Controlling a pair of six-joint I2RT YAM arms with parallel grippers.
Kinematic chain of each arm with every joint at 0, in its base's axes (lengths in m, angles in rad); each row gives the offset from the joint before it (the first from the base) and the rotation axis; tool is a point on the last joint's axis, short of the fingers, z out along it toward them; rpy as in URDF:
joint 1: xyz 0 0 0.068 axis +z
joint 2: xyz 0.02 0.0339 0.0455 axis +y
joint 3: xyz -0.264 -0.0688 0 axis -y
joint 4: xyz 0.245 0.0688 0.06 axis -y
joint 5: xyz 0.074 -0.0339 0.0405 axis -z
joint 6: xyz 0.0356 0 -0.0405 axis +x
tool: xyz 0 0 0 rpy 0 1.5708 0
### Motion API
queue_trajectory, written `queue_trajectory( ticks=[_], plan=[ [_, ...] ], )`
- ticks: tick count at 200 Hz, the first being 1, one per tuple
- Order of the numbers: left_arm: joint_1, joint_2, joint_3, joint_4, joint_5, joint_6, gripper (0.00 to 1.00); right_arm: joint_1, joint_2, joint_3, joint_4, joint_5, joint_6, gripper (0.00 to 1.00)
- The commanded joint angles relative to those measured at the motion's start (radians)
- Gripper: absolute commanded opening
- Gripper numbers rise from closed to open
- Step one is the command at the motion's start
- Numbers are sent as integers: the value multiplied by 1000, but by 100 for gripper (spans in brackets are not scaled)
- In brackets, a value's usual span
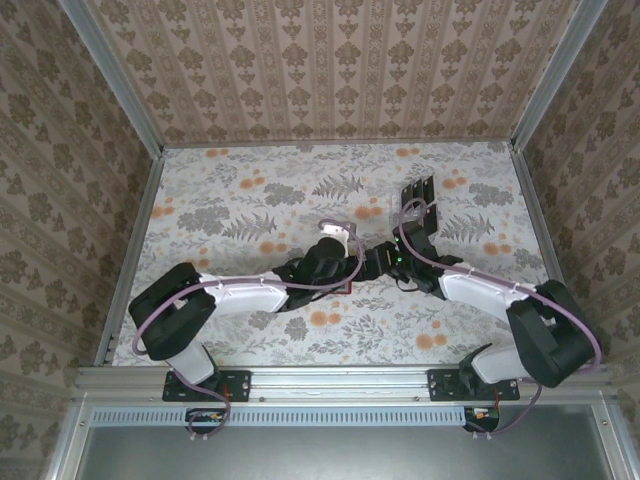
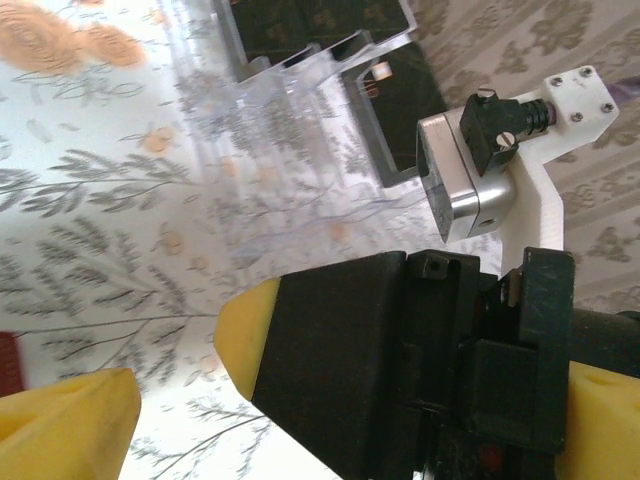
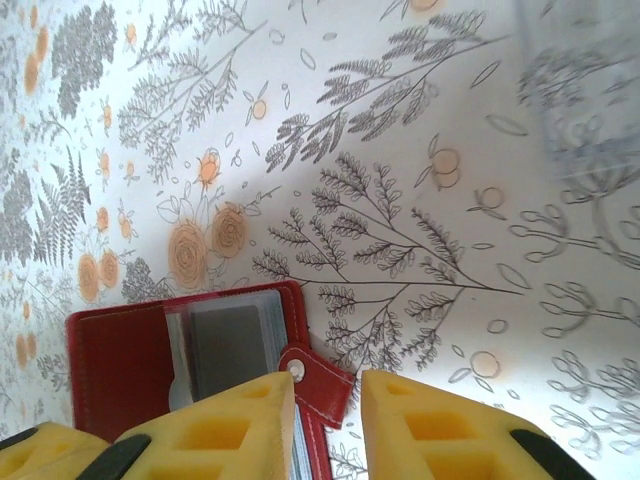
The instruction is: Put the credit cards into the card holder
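Hovering our right gripper [image 3: 327, 402] over the open red folding card holder [image 3: 115, 365], with its closing tab [image 3: 312, 378] between the fingers.

Our right gripper's yellow foam fingers stand a narrow gap apart. The red tab lies in that gap against one pad, and a sliver of cloth shows beside the other, so we have nothing clamped. The holder lies open on the floral-patterned tabletop [image 3: 400, 150], near the middle of the table under both wrists, and one dark card [image 3: 225, 345] sits behind its clear sleeve. Our left gripper [image 2: 335, 415] is spread as wide as it goes and empty, with its yellow fingers on either side of the right gripper's black body. More thin black credit cards [image 2: 290, 30] stand in the clear plastic slotted rack [image 2: 290, 100], further back and to the right, apart from the holder.
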Motion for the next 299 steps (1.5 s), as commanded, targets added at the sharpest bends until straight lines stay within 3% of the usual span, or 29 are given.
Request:
queue_trajectory(
  ticks=[1,43,79,110,147,171,190,211,299],
  plan=[
    [15,61,-58,-109,-113,-25,100,-30,-92,-15,-83,58,-14,26],
    [21,85,-63,-68,-73,30,100,-37,-177,-22,-143,86,-12,27],
    [53,-45,-20,-119,-12,126,100,-37,-206,-37,-162,80,-12,29],
    [109,-218,5,-379,-108,187,100,-24,-194,-46,-156,61,-18,32],
    [287,-376,-104,-605,-193,158,100,27,-126,-42,-112,60,-10,32],
    [417,-385,-201,-541,-69,164,100,63,-45,-28,-56,61,-5,32],
    [456,-319,-211,-476,51,185,100,88,43,-5,-11,50,-1,32],
    [445,-251,-210,-383,130,183,100,116,127,30,14,43,-2,32],
    [326,-173,-189,-183,188,102,100,141,279,82,91,-2,22,28]
  ],
)
